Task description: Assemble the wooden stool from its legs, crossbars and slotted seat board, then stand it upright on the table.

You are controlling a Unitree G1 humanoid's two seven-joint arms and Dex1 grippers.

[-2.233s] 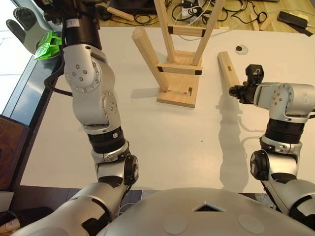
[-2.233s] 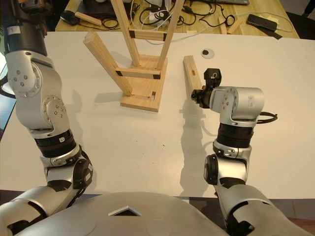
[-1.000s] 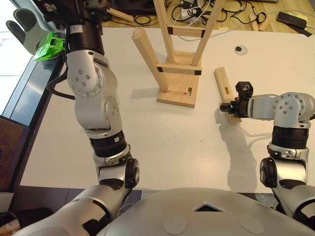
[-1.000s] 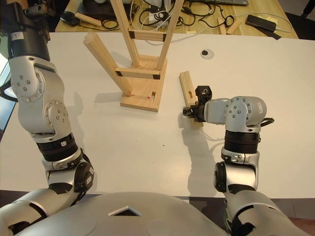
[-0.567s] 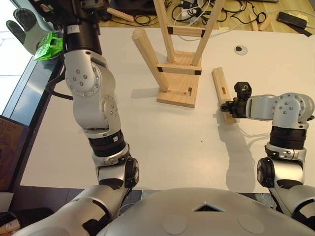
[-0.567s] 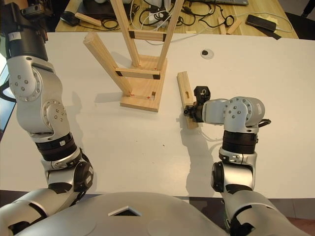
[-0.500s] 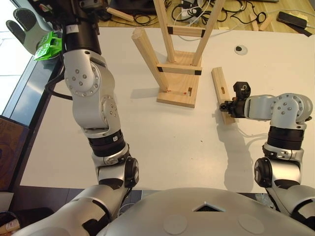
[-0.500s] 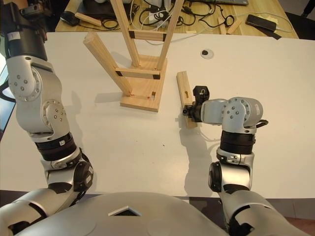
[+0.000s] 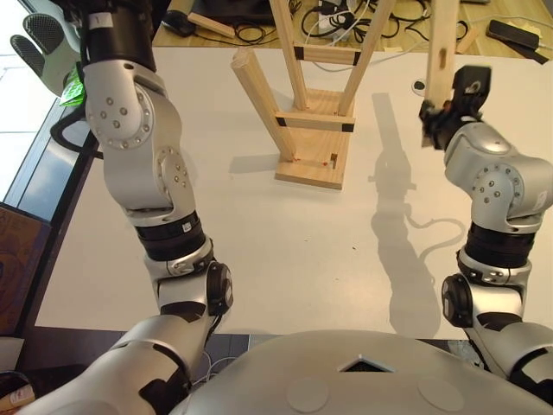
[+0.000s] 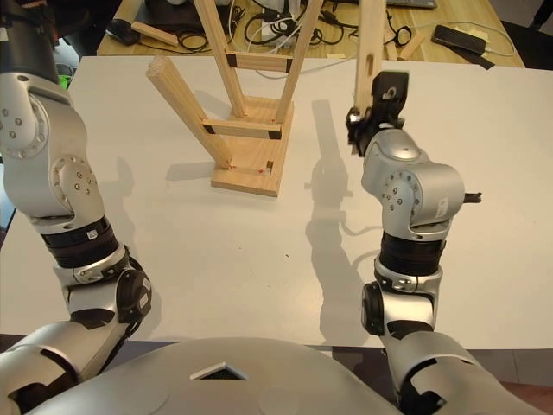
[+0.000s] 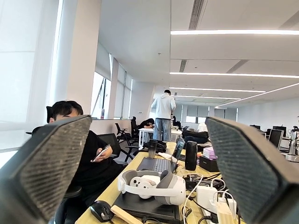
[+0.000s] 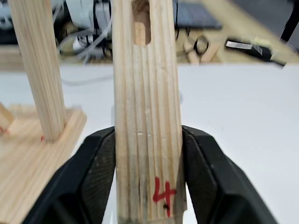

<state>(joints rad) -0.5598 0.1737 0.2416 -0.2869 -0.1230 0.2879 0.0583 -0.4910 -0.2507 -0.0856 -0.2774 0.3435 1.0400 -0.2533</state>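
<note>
The seat board [image 9: 313, 166] lies flat on the white table [image 9: 285, 251] with three legs fixed in it: one tilted leg [image 9: 259, 99] and two rising ones [image 9: 290, 52], joined by crossbars [image 9: 315, 121]. My right gripper [image 9: 429, 121] is shut on the lower end of a fourth leg [image 9: 441, 47], held upright in the air to the right of the stool. In the right wrist view the black fingers [image 12: 96, 177] clamp that leg [image 12: 147, 116] on both sides, below its slot. My left gripper [image 11: 147, 140] is open, raised high and holds nothing.
Loose wooden pieces [image 9: 212, 24], cables [image 9: 333, 17] and a phone [image 9: 517, 33] lie on a wooden desk beyond the table's far edge. A green item [image 9: 73, 86] sits off the left edge. The near half of the table is bare.
My right gripper lifted the fourth leg off the table and swung it from lying flat to upright, farther back and higher. The left arm shifted up and to the left.
</note>
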